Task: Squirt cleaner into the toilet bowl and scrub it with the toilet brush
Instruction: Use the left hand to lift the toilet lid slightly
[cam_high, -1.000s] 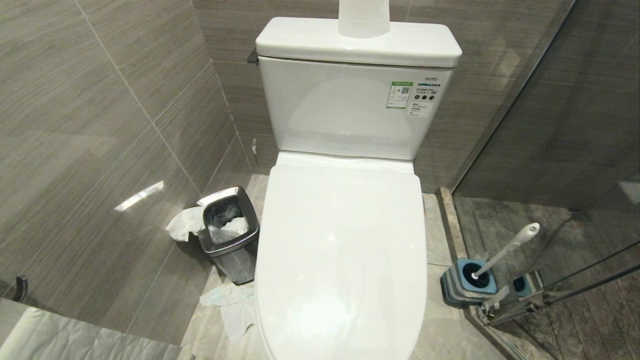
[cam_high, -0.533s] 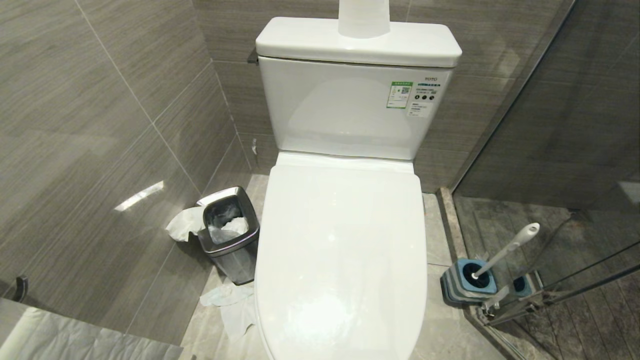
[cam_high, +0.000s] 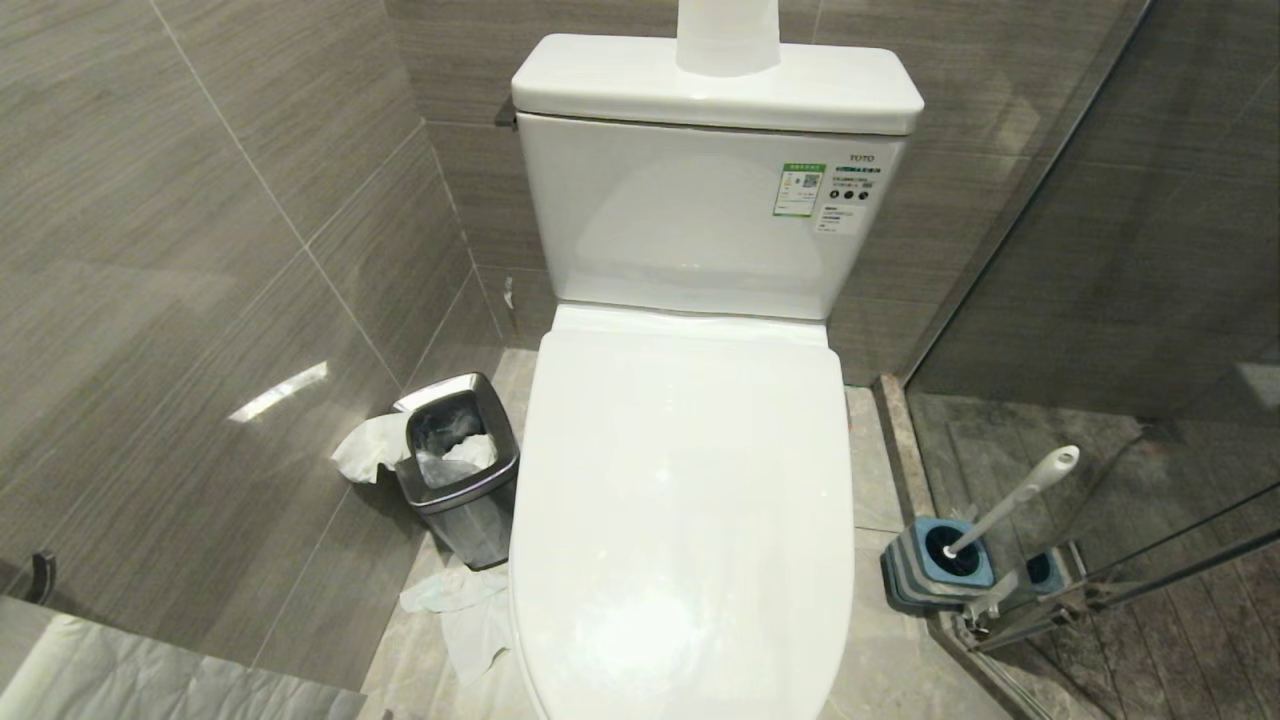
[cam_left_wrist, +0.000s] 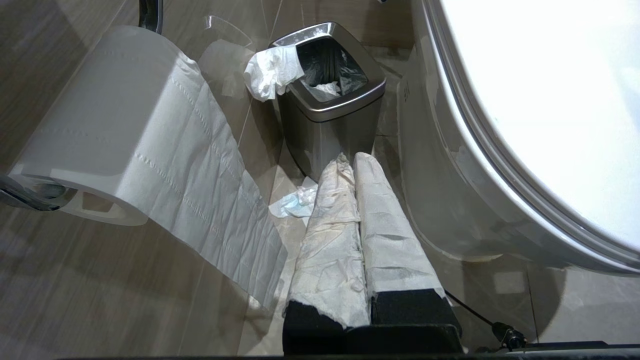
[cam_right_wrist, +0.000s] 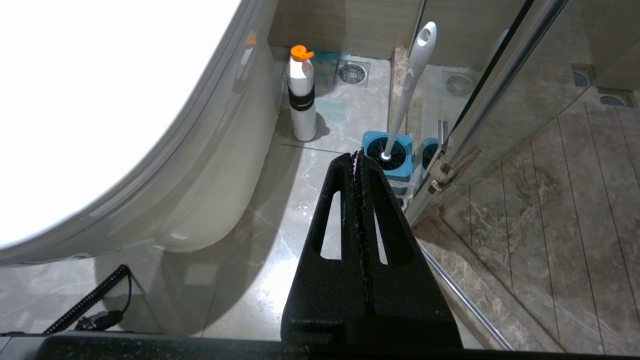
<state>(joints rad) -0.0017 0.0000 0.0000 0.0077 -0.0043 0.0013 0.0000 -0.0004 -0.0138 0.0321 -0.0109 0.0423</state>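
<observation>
Nothing's started yet, so lid first: the glossy white ceramic toilet bowl (cam_high: 690, 520) sits dead centre with its lid down. The left gripper (cam_left_wrist: 355, 162), paper-wrapped fingers pressed together and empty, hangs low on the left near the square steel bin (cam_left_wrist: 330, 100). The right gripper (cam_right_wrist: 357, 160), jaws also pressed together, hangs low on the right. I'd hook the lid's near edge and lift slowly. The white orange-capped cleaner bottle (cam_right_wrist: 302, 95) stands right of the bowl's base. The white-handled toilet brush (cam_high: 1010, 500) leans in its blue-and-grey holder (cam_high: 935, 570) by the glass door, so grab the handle high.
</observation>
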